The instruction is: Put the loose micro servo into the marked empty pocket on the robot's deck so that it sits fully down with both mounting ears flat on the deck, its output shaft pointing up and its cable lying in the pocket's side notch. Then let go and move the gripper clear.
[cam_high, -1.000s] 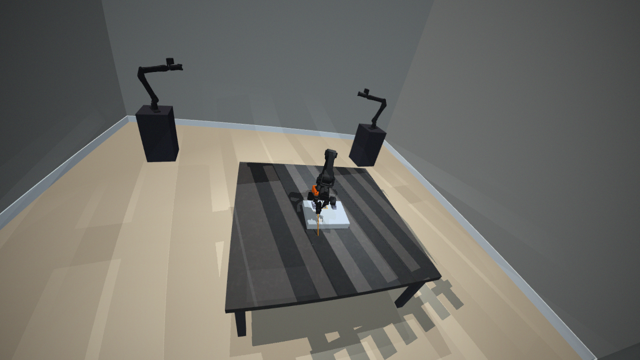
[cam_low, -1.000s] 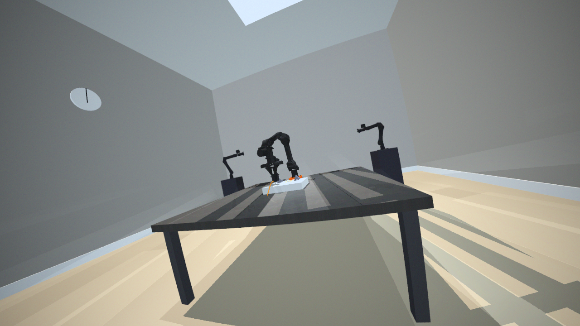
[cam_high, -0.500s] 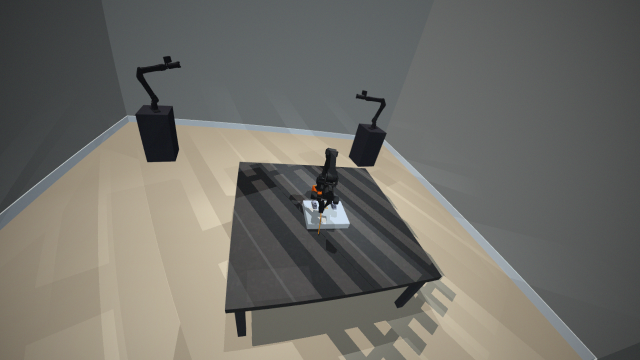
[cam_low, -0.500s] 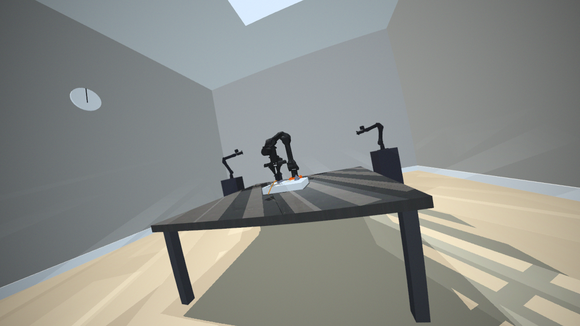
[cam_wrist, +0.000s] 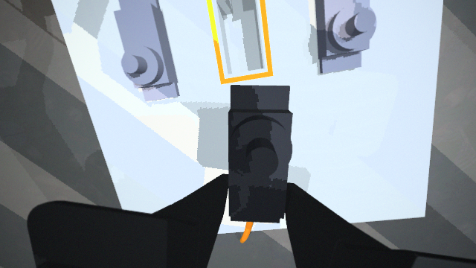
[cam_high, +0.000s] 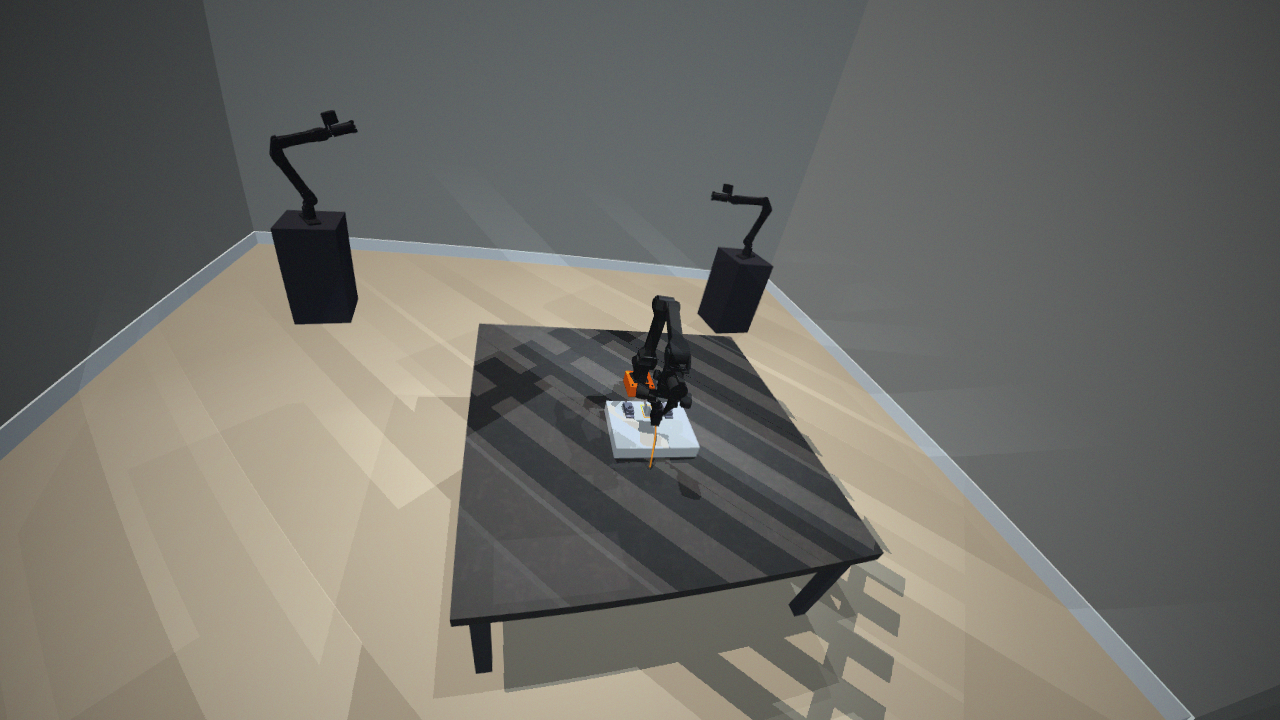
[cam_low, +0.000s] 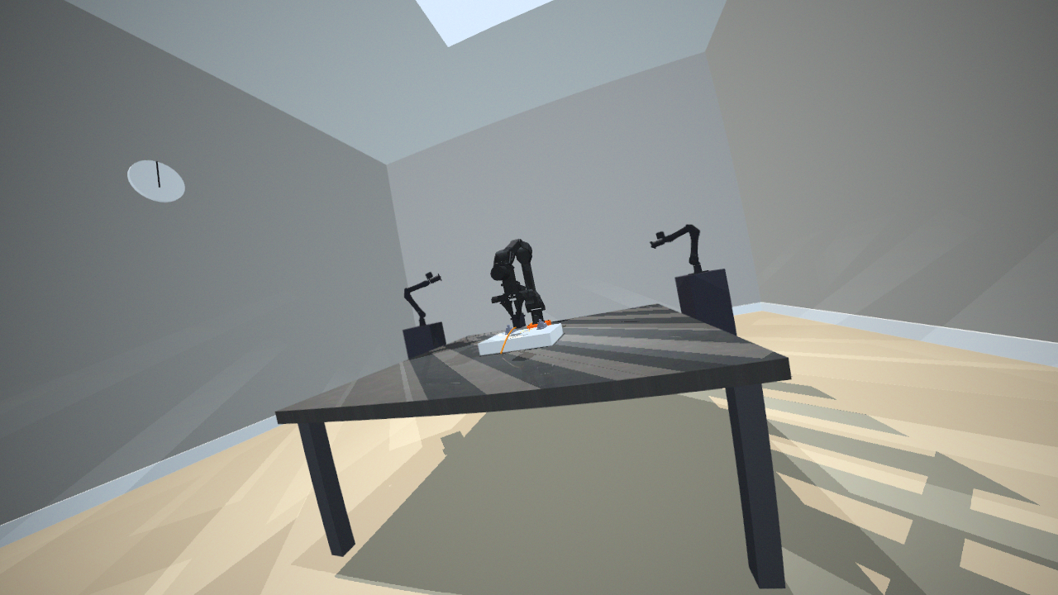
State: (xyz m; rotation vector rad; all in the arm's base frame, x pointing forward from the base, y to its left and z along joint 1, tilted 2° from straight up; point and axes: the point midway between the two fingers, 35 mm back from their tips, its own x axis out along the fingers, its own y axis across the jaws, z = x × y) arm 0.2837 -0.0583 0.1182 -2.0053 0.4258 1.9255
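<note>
My gripper [cam_high: 656, 418] [cam_low: 517, 324] [cam_wrist: 256, 185] is shut on the loose black micro servo [cam_wrist: 260, 149], one finger on each long side. Its output shaft faces up toward the wrist camera. Its orange cable [cam_high: 653, 449] [cam_low: 505, 341] [cam_wrist: 246, 232] trails from the end away from the pocket, past the deck's edge. The servo is over the white deck [cam_high: 631, 441] [cam_low: 536, 340] [cam_wrist: 353, 149]; its height above it is hard to tell. The marked empty pocket [cam_wrist: 247, 78], outlined in yellow-orange, lies just beyond the servo's far end, slightly left in the wrist view; its far part is cut off.
Two grey-violet servos sit on the deck either side of the pocket, a left one [cam_high: 628, 409] [cam_wrist: 137, 37] and a right one [cam_wrist: 343, 41]. An orange block [cam_high: 631, 385] stands behind the deck by the arm's base. The deck rests on the dark table [cam_high: 537, 537] [cam_low: 592, 381].
</note>
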